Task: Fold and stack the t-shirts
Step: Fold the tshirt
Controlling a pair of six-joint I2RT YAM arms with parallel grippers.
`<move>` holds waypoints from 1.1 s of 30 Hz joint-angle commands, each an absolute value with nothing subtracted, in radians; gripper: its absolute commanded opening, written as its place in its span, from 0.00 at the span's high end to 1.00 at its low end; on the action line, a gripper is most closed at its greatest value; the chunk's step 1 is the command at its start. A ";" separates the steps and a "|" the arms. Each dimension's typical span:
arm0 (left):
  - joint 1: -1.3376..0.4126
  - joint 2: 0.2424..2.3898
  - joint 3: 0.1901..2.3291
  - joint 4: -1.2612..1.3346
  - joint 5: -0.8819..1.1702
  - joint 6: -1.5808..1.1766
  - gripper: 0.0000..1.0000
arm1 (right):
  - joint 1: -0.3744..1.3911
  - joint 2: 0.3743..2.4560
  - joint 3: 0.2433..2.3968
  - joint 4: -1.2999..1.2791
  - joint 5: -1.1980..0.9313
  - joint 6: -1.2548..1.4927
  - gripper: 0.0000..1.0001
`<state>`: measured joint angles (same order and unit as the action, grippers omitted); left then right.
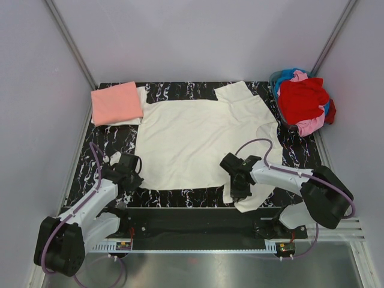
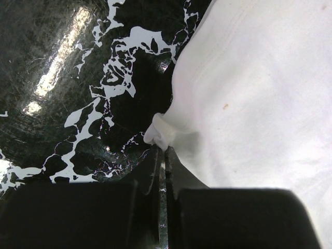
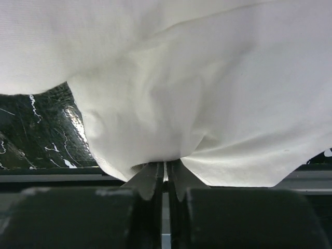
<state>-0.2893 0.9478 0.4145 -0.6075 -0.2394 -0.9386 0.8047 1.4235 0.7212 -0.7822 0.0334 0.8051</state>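
A large cream t-shirt (image 1: 192, 141) lies spread on the black marbled table. My left gripper (image 1: 128, 170) is shut on its near left hem corner; in the left wrist view the pinched cloth (image 2: 162, 132) bunches at my gripper (image 2: 162, 150). My right gripper (image 1: 239, 187) is shut on the shirt's near right edge, and the cloth (image 3: 207, 104) drapes over my gripper (image 3: 166, 166) in the right wrist view. A folded salmon-pink t-shirt (image 1: 116, 102) lies on a white one (image 1: 141, 96) at the far left. Red (image 1: 303, 99), pink (image 1: 310, 125) and blue (image 1: 292, 74) shirts fill a basket.
The basket (image 1: 278, 96) stands at the far right corner of the table (image 1: 114, 144). Grey walls close the sides and back. A metal rail (image 1: 198, 246) runs along the near edge by the arm bases.
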 commanded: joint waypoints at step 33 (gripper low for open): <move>-0.193 0.928 0.811 -0.833 -0.075 -0.781 1.00 | 0.715 1.219 1.213 -1.180 0.376 0.718 1.00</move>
